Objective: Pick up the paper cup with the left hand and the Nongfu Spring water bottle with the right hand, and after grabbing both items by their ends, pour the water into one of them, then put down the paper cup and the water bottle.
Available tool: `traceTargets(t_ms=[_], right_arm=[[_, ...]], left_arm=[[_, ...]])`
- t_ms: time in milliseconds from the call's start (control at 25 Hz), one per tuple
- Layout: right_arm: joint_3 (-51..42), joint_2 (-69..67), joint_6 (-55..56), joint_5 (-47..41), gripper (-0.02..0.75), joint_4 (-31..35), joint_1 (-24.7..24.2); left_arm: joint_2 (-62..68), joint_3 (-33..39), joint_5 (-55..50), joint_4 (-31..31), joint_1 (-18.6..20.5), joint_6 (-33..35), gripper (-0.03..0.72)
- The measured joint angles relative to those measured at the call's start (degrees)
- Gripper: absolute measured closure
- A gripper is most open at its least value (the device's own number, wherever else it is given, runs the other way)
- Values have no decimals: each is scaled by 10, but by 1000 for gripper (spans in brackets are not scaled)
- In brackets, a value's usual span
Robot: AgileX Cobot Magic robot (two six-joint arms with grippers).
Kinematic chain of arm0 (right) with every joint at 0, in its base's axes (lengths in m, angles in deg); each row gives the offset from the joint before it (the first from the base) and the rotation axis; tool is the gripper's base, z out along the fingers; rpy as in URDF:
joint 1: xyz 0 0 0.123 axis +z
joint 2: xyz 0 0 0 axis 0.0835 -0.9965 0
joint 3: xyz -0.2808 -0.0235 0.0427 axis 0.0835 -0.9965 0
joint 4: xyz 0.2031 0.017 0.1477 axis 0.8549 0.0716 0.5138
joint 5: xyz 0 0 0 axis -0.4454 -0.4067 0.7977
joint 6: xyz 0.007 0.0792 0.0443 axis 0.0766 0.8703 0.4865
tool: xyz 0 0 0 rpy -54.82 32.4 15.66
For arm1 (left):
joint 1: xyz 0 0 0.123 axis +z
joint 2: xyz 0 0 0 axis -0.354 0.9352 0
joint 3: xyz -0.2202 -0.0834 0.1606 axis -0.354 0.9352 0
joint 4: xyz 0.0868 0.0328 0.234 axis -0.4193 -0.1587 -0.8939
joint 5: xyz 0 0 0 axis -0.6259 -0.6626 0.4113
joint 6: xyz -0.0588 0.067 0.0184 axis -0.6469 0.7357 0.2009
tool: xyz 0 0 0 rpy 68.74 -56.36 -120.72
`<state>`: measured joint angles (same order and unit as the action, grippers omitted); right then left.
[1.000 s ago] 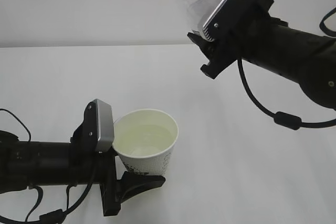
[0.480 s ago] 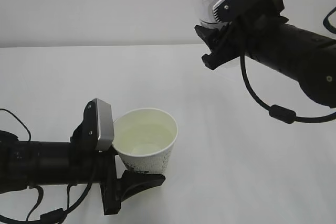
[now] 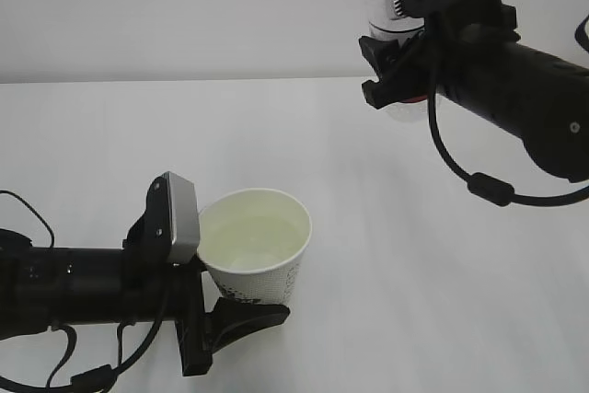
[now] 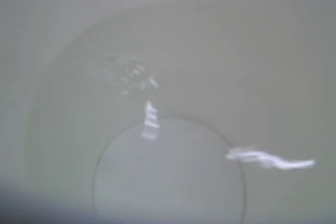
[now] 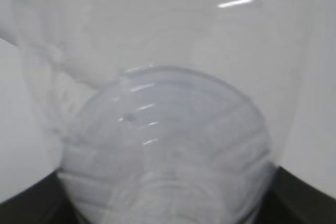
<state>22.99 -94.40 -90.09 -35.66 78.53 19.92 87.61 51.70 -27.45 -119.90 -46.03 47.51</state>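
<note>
Paper cup [image 3: 255,248], upright w/ water [image 3: 253,244] inside, pinched low by left hand [image 3: 221,315], kept level to avoid spills. Nongfu Spring water bottle [image 3: 398,109] clamped at its base by right hand [image 3: 398,71], up right, well apart.

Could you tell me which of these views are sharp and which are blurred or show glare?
Exterior view: sharp, evenly lit, soft shadows on the table. Left wrist view: hazy, white glints on the water. Right wrist view: soft close-up of the Nongfu Spring water bottle, with glare streaks above.
</note>
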Motion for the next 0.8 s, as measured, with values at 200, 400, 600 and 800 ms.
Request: traceTargets(t_ms=[200, 400, 600, 800], right_arm=[[0, 0, 0, -4, 230, 14, 0], [0, 0, 0, -10, 230, 15, 0], [-21, 0, 1, 29, 230, 15, 1], [-42, 0, 1, 62, 230, 24, 1]], left_arm=[[0, 0, 0, 1, 0, 0, 177], [0, 0, 0, 2, 0, 0, 177], [0, 0, 0, 2, 0, 0, 177], [0, 0, 0, 3, 0, 0, 177]])
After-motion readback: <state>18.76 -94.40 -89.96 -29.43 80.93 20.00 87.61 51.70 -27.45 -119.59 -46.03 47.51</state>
